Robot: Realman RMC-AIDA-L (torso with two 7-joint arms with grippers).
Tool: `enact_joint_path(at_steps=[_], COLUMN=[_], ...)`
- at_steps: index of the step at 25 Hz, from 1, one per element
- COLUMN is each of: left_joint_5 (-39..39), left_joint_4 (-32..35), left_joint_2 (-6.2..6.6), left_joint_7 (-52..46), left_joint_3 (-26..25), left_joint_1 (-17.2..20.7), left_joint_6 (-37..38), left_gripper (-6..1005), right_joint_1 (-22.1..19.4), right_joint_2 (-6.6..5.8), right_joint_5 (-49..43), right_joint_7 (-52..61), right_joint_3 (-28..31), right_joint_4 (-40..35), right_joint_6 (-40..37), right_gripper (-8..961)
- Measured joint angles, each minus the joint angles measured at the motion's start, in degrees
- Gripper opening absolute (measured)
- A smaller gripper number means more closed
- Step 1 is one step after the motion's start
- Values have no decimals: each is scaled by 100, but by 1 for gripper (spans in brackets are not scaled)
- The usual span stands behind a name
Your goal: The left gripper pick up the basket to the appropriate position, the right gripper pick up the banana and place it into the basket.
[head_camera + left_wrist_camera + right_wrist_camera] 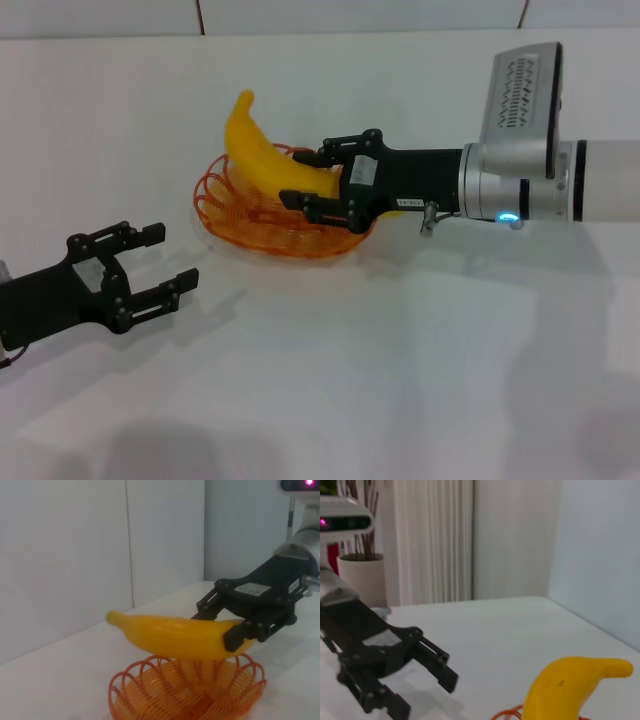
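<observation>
My right gripper (308,180) reaches in from the right over the basket (225,215) and is closed on the banana (268,160), one finger (335,152) on the far side of the fruit and the other (305,203) on the near side, pinching it close to one end. The banana sits tilted in my grasp, its free tip rising up and away toward the back of the table (400,380), while the held end lies low over the wire. From the left wrist the banana (175,637) shows as hanging just above the basket (187,690), clear of the rim, with the right gripper (235,625) clamped around its end nearest the arm. I cannot tell whether its underside touches the wire loops anywhere. The basket stands on the white table, toward the back and a little left of the middle. My left gripper (165,265) hangs low near the table at the left, short of the basket and apart from it, its fingers spread wide with nothing between them; the right wrist view shows it (427,680) the same way, beside the banana (570,687).
</observation>
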Motion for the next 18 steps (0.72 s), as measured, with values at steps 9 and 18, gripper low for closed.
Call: enact_joint_path(at_steps=[9, 18], left_joint_5=[-17, -52], left_joint_4=[-3, -33], left_joint_2=[2, 11], left_joint_7=[-2, -3], left_joint_3=[0, 0], left_joint_1=[22, 124], left_joint_6=[0, 1], left_gripper=[730, 730], right_joint_1=[-20, -960], right_joint_2=[-1, -188], right_joint_5=[5, 15], right_joint_7=[143, 880], right_joint_3=[1, -8], right_joint_4=[-21, -1173], right_joint_6=[-85, -1319], right_gripper=[672, 850])
